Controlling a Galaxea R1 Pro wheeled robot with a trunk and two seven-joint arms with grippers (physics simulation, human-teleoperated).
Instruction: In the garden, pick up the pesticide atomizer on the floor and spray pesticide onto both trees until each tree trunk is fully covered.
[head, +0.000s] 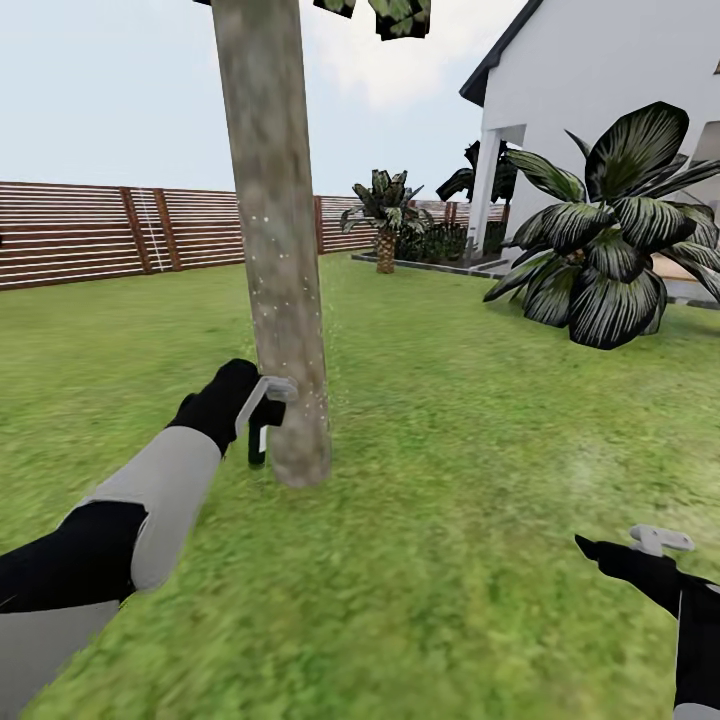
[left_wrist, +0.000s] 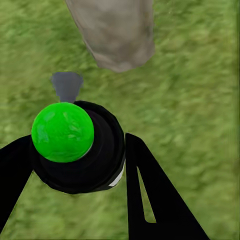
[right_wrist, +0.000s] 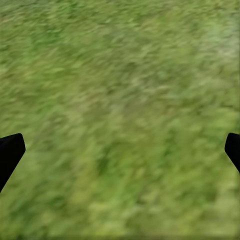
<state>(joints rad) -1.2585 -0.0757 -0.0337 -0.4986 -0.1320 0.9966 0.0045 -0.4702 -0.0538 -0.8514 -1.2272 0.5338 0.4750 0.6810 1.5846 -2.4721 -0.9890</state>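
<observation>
One claw (head: 262, 415) beside tree trunk (head: 275, 230).

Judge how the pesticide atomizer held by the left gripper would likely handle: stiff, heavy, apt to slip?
The pesticide atomizer looks like a rigid, rounded black body, so probably stiff. It is small between the left gripper's fingers, likely light. Its smooth, curved sides could let it twist or slip in the left gripper near the tree trunk.
</observation>
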